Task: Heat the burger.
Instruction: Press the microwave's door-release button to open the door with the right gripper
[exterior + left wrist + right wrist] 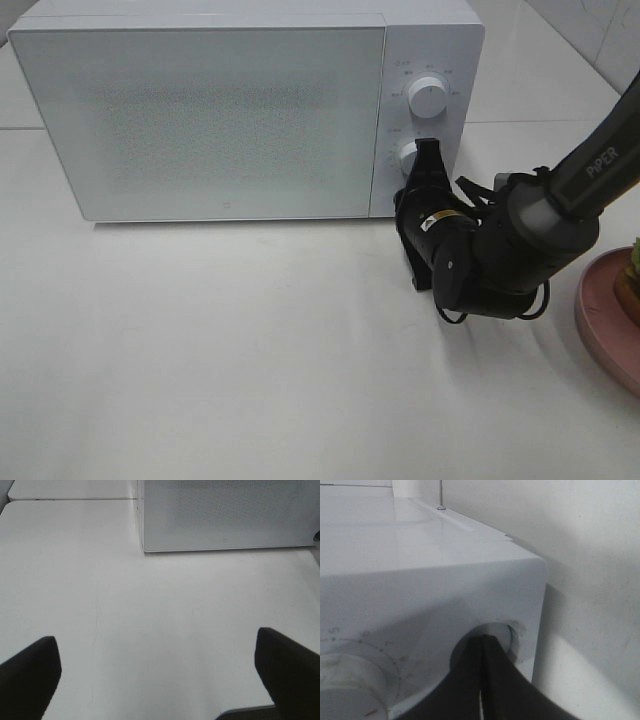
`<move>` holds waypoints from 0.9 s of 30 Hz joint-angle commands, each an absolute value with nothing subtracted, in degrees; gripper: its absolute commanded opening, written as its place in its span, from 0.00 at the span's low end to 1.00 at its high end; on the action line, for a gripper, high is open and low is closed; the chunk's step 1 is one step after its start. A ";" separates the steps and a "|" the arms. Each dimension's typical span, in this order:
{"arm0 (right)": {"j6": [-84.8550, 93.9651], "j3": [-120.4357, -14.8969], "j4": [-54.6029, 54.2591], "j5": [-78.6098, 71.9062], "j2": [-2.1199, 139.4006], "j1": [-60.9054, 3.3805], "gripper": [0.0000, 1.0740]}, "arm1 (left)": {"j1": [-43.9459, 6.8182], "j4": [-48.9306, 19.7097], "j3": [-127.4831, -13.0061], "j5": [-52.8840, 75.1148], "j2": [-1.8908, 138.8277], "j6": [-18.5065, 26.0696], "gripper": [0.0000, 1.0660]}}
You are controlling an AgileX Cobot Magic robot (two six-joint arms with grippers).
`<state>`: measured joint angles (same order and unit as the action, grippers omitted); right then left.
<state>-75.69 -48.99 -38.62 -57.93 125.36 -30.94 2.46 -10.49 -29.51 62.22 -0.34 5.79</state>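
Note:
The burger [632, 278] shows only as a sliver of green and brown at the far right edge, sitting on a pink plate [600, 325]. The white microwave [200, 110] stands at the back with its door closed. My right gripper [428, 152] is shut, its joined fingertips [482, 639] set against the microwave's lower knob [509, 635]. My left gripper [155, 637] appears only in its own wrist view, open over bare table and facing the microwave's front from a distance, with nothing between its fingers.
The upper knob [429, 97] sits above the right gripper on the control panel. The right arm [520, 240] stretches across the table between the plate and the microwave. White table [200, 350] extends in front of the door.

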 commanded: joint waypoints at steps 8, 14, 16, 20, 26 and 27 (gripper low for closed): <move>-68.93 -57.07 -39.59 -66.23 126.45 -28.65 0.00 | 2.64 -10.77 -29.45 61.48 -1.20 5.73 0.92; -68.47 -58.16 -39.76 -66.23 127.08 -28.65 0.00 | 2.64 -10.77 -29.45 61.48 -1.20 5.73 0.92; -68.47 -57.58 -39.76 -66.23 127.08 -28.65 0.00 | 2.64 -10.77 -29.45 61.48 -1.20 5.73 0.92; -68.47 -57.35 -39.76 -66.23 127.02 -28.65 0.00 | 2.64 -10.77 -29.45 61.48 -1.20 5.73 0.92; -68.47 -55.29 -39.42 -63.48 125.13 -28.82 0.00 | 2.64 -10.77 -29.45 61.48 -1.20 5.73 0.92; -68.47 -54.95 -39.08 -63.03 124.85 -28.82 0.00 | 2.64 -10.77 -29.45 61.48 -1.20 5.73 0.92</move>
